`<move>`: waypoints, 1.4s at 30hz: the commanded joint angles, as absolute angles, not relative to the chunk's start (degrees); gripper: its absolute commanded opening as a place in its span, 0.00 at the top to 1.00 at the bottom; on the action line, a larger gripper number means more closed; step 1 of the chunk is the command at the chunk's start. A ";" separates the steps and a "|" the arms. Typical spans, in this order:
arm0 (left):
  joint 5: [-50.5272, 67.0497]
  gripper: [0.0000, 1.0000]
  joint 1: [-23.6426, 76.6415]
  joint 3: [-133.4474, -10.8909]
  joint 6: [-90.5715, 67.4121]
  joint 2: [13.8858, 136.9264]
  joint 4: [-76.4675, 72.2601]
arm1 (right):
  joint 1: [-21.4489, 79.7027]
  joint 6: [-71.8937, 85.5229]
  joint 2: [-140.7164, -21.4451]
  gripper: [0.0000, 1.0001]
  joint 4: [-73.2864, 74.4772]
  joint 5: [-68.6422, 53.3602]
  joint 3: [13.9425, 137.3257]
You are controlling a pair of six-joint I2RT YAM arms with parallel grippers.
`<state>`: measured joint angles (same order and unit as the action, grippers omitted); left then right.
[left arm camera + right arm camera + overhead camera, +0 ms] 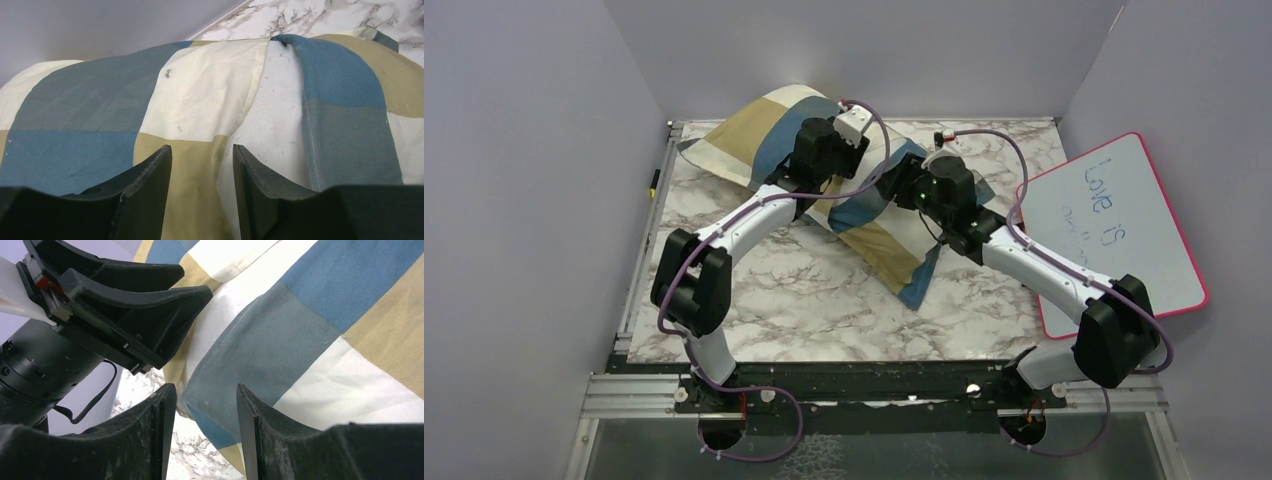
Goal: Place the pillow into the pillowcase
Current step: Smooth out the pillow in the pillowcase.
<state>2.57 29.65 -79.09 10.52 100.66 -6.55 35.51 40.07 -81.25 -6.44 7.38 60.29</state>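
Pillowcase (886,246) in blue, tan and cream blocks, lying diagonally across the marble table (804,300), one corner towards the far left, the other towards me. The pillow (280,115) sits inside it. From the left wrist camera I see only a speckled off-white strip of it, bare between two edges of the case that have parted along the top. The left gripper (202,150) hangs over the middle of the bundle, jaws about half apart, with tan and cream cloth showing in the gap. The right gripper (206,387) is just beside it, jaws likewise about half apart, with a blue-grey hemmed edge of the case between the fingers. I cannot tell whether either pair of fingers touches the cloth. A pink-rimmed whiteboard (1124,230) lies to the right, apart from the bundle.
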 commanded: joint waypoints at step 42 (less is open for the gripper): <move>39.24 0.53 20.18 -64.46 -16.71 85.48 -4.26 | 30.37 49.73 -89.84 0.61 -36.18 -4.42 53.47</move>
